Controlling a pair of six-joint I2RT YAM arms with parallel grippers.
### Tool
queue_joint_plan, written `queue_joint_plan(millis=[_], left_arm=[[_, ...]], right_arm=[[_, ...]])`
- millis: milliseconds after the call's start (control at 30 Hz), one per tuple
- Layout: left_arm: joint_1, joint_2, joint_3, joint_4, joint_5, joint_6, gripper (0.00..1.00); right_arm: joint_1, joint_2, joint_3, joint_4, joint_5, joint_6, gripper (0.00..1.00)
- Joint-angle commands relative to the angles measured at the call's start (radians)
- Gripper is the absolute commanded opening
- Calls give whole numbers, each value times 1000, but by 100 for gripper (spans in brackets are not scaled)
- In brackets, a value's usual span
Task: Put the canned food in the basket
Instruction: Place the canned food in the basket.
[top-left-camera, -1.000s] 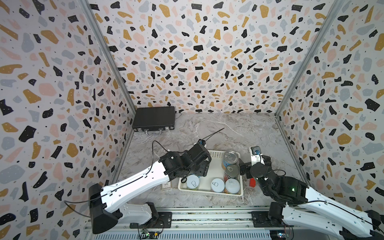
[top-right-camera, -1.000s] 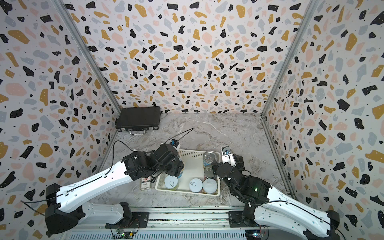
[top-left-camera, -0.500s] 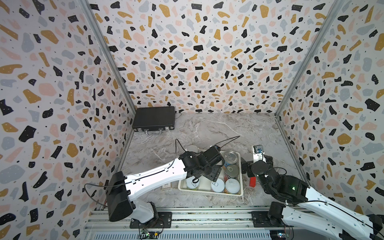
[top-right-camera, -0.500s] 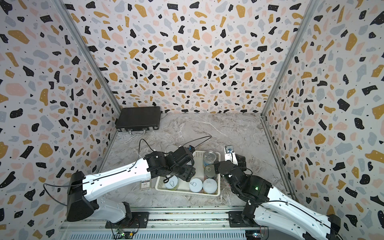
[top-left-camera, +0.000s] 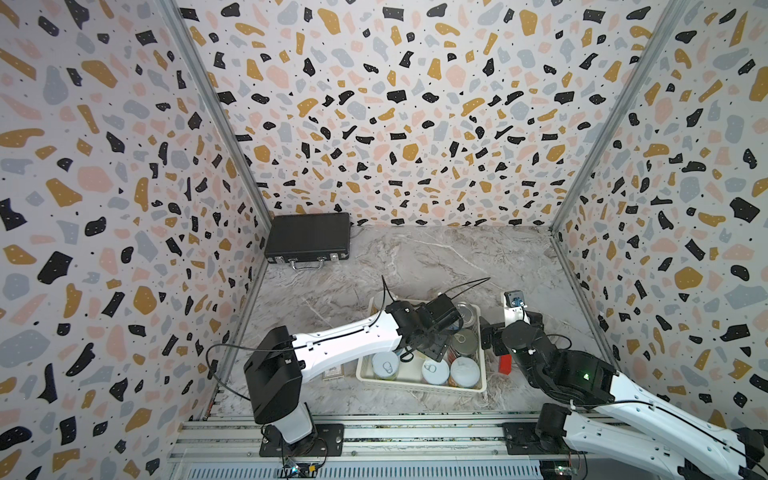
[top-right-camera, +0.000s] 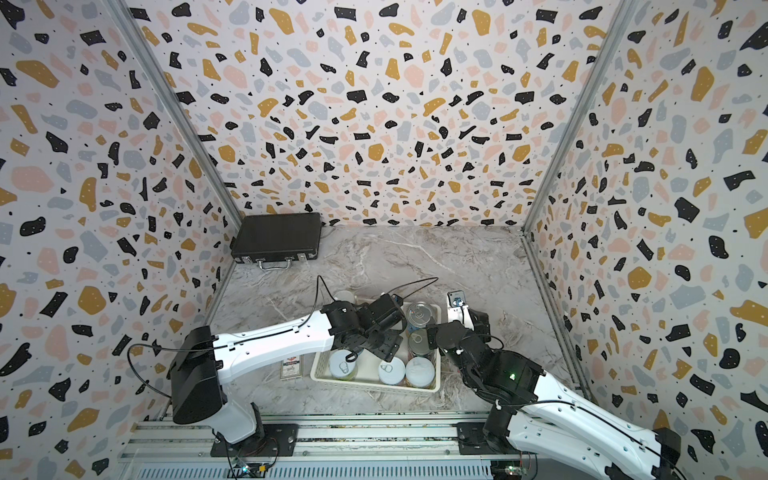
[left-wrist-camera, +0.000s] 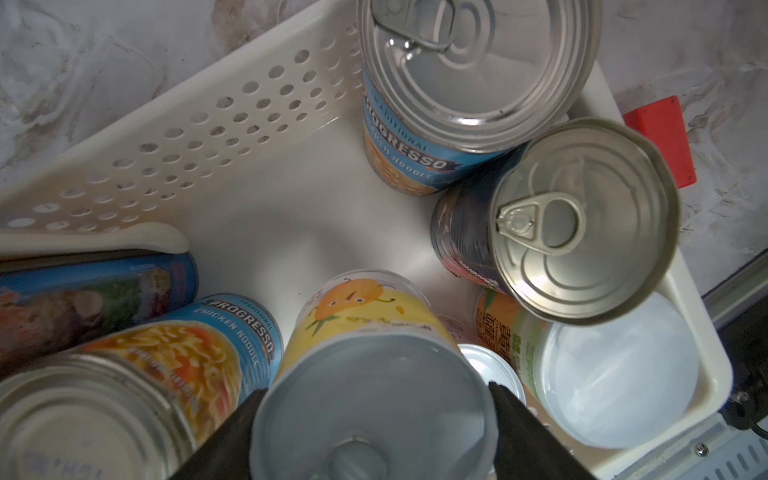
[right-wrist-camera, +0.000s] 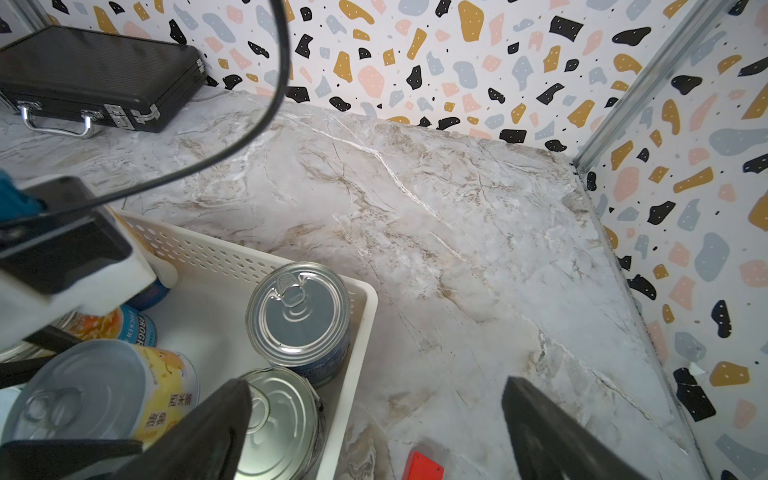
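My left gripper (left-wrist-camera: 374, 415) is shut on a yellow-labelled, white-lidded can (left-wrist-camera: 365, 332), held tilted over the middle of the white basket (left-wrist-camera: 208, 124). Round it in the basket are blue-labelled cans (left-wrist-camera: 187, 345), two silver-topped cans (left-wrist-camera: 478, 62) (left-wrist-camera: 582, 216) and a white-lidded orange-labelled can (left-wrist-camera: 615, 374). In a top view the left gripper (top-left-camera: 434, 351) covers the held can over the basket (top-left-camera: 419, 384). My right gripper (right-wrist-camera: 374, 428) is open and empty, held above the table by the basket's right rim (right-wrist-camera: 353, 353), and the yellow can (right-wrist-camera: 104, 386) shows beside it.
A small red block (top-left-camera: 505, 365) lies on the marble just right of the basket, under my right gripper (top-left-camera: 494, 336). A flat printed card box (top-left-camera: 333, 374) lies left of the basket. A black briefcase (top-left-camera: 307, 237) sits in the back left corner. Walls enclose three sides.
My left arm has swung right from the basket's back left corner to over its middle, carrying the yellow can. The right arm has barely shifted.
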Motion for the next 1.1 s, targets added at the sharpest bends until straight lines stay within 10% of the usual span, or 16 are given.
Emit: queue_joint_plan(millis=[0, 1067], left_arm=[[46, 12, 25, 48, 26, -46, 47], [102, 125, -31, 6, 112, -180, 46]], right_arm=[[-4, 22, 5, -20, -14, 8, 100], [-6, 4, 1, -18, -25, 13, 100]])
